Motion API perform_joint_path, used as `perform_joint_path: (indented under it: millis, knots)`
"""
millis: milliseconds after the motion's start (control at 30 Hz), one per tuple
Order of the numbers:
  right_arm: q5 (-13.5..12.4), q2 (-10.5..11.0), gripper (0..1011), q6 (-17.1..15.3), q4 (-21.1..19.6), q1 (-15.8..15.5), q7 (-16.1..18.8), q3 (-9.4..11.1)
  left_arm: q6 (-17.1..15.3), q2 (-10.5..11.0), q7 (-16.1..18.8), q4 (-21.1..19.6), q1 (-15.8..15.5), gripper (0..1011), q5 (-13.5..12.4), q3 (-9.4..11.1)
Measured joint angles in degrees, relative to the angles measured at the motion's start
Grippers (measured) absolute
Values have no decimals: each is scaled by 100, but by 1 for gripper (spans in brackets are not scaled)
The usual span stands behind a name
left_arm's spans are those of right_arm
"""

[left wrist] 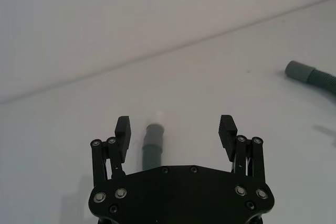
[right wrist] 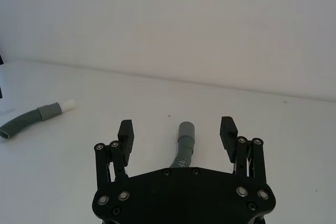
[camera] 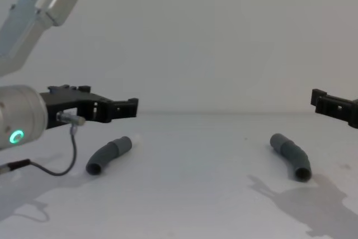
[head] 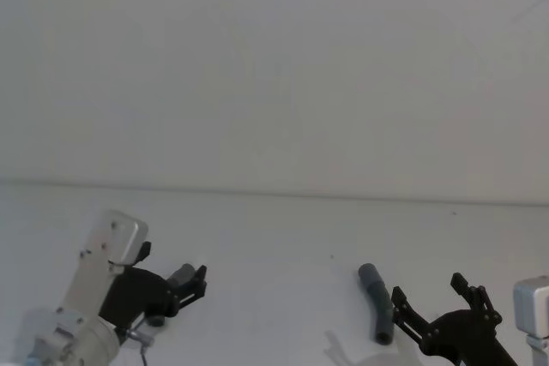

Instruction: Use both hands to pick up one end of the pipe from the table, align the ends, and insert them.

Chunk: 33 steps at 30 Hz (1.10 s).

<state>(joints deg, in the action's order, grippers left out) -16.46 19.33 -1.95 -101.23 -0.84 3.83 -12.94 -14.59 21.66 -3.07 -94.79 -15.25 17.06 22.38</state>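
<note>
Left gripper: my left gripper (head: 196, 285) hangs over the near left of the surface (head: 274, 246), raised clear of it in the chest view (camera: 126, 108).
Left fingers: released. My two fingers (left wrist: 123, 127) stand wide apart and hold nothing.
Left piece: the left piece (camera: 109, 155) lies flat on the surface beneath my left gripper and does not touch it. In my left wrist view (left wrist: 153, 145) it shows in the gap between the fingers, closer to one of them.
Tip: the whitish tip (left wrist: 159, 115) is at the far end of the left piece, pointing away from me and a little toward my right.
Right gripper: my right gripper (head: 431, 293) hangs over the near right of the surface, and in the chest view (camera: 320, 99) it is well above the right piece.
Right fingers: released. They are spread wide in my right wrist view (right wrist: 177, 127) and grasp nothing.
Right piece: the right piece (head: 377, 302) lies flat on the surface, gently curved, just left of my right gripper. It shows between the fingers in my right wrist view (right wrist: 184, 153).
Cuff: the smooth grey cuff (right wrist: 186, 129) is at the far end of the right piece.
Gap: the two pieces lie well apart, with bare surface between them.
Cable: a thin dark cable (camera: 67, 163) loops down from my left wrist beside the left piece.
</note>
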Motion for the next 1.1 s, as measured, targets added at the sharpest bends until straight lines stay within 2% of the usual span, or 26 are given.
perform_joint_path:
  millis: [167,433,700,1100]
  knots:
    - [0,0,1000,0,0,0,0,0,-462,58,-34,-108,-8,1001,182,-181]
    - [0,0,1000,0,0,0,0,0,-925,120,-152,-129,-112,1001,363,-345]
    - [0,0,1000,0,0,0,0,0,-1254,160,-396,61,-354,1001,475,-377]
    - [0,0,1000,0,0,0,0,0,-1654,175,-757,513,-780,1001,534,-297]
